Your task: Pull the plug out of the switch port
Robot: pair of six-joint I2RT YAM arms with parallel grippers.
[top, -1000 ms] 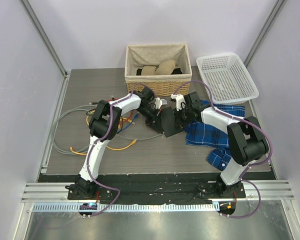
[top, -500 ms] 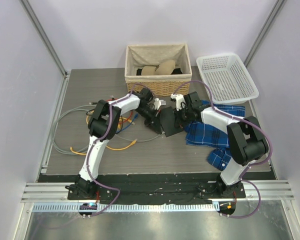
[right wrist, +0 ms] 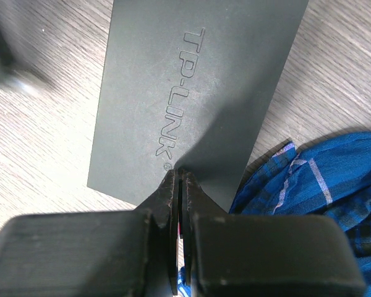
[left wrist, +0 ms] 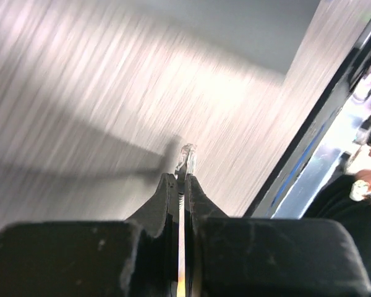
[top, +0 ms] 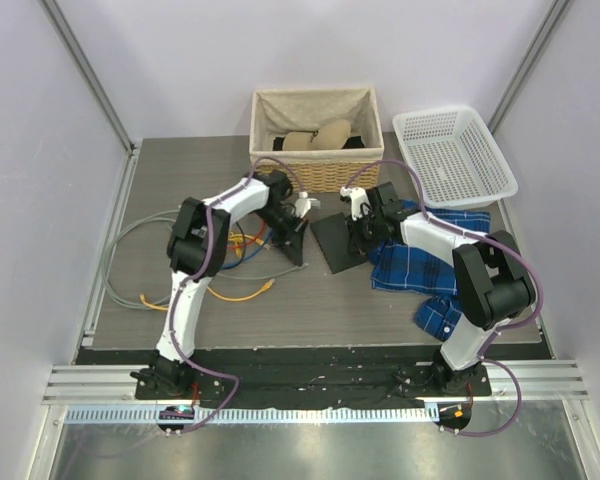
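Observation:
The switch (top: 336,241) is a flat black box lying on the table beside a blue plaid cloth; its top reads TP-LINK in the right wrist view (right wrist: 198,93). My right gripper (top: 359,236) is shut, and its tips (right wrist: 180,175) rest on the near end of the switch's top. My left gripper (top: 296,250) is a short gap to the left of the switch, apart from it. In the left wrist view it (left wrist: 184,178) is shut on a clear plug (left wrist: 187,159), whose tip sticks out past the fingertips above bare table. The switch's sockets are hidden.
Loose grey, yellow and blue cables (top: 170,262) lie on the left of the table. A wicker basket (top: 316,170) stands at the back centre and a white plastic basket (top: 452,158) at the back right. The blue plaid cloth (top: 420,262) lies under my right arm.
My left gripper has moved left, away from the switch, with the plug in it. A gap now shows between them. The right gripper has stayed on the switch.

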